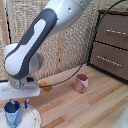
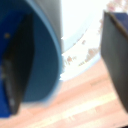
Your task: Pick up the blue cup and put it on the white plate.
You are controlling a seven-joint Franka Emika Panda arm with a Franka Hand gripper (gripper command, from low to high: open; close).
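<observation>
The blue cup stands upright at the bottom of the exterior view's left, on or just over the edge of the white plate; whether it touches the plate I cannot tell. My gripper hangs directly above the cup's rim. In the wrist view the blue cup fills one side, with one dark finger inside its mouth. The other finger is well clear of the cup wall, so the gripper is open. The plate's white surface and brownish rim band show between the fingers.
A pink cup stands on the wooden table top toward the exterior view's right. A brown drawer cabinet is at the back right. A wicker screen runs behind the arm, with a black cable and a small orange object near it.
</observation>
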